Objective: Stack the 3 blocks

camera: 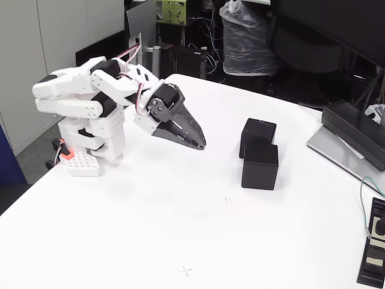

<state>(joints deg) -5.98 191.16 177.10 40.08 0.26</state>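
Observation:
Two matte black cubes sit on the white table, right of centre in the fixed view. The near block touches the far block just behind it, and both rest on the table, not on each other. A third block is hidden or out of view. My gripper hangs a little above the table to the left of the blocks. A clear gap separates it from them. Its dark jaws point right and downward. They are shut with nothing between them.
A white perforated brick with an orange part lies by the arm's base at the left. A dark device on a grey slab sits at the right edge, with a black strip and a cable at lower right.

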